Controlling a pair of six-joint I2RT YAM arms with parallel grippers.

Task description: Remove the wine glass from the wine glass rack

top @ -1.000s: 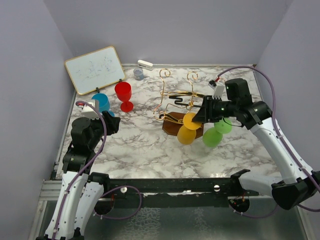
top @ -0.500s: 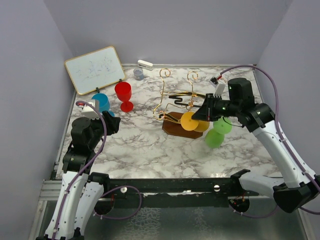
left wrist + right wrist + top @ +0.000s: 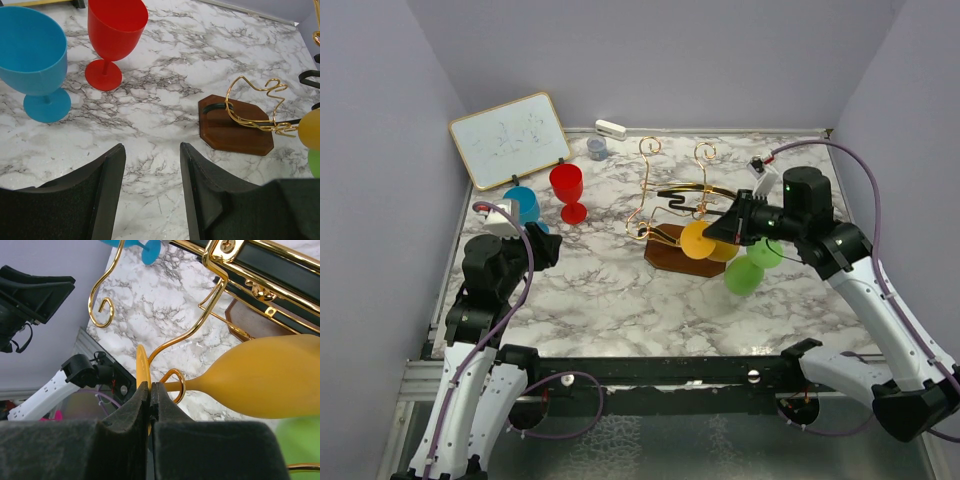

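from the near edge outward: the left claw (image 3: 152, 150) hangs high over the table (image 3: 590, 300), well to the left of the rack (image 3: 665, 200), with its fingers apart and empty, so it is not the worry. the worry sits at the rack's right side. there the right claw (image 3: 150, 396) is pinched together on the thin foot of the yellow glass (image 3: 260, 377) (only the edge of that disc, not the stem). the glass hangs sideways off the rack with its stem threaded through a small gold loop. so narrow a bite on slick plastic could let the glass swivel or slide out once its weight comes onto the fingers. a pull away from the hook's open side would likely snag the foot on the wire and drag or tip the whole rack. the green glass (image 3: 744, 275), just beside the yellow one on the rack's near right, could be knocked by the same swing. as for make, the claws are matte black and blocky, and the table is a glossy white marble pattern with grey veins. the glasses look like smooth opaque plastic, with rounded bowls on thin stems and flat round feet. the rack is thin shiny gold wire bent into curls and hooks, with black bars, on a dark brown wooden base (image 3: 235, 132) with cut corners. left of the rack a blue glass (image 3: 32, 50) and a red glass (image 3: 116, 25) stand upright, and beyond them, far left of the rack, leans a white board (image 3: 510, 138).
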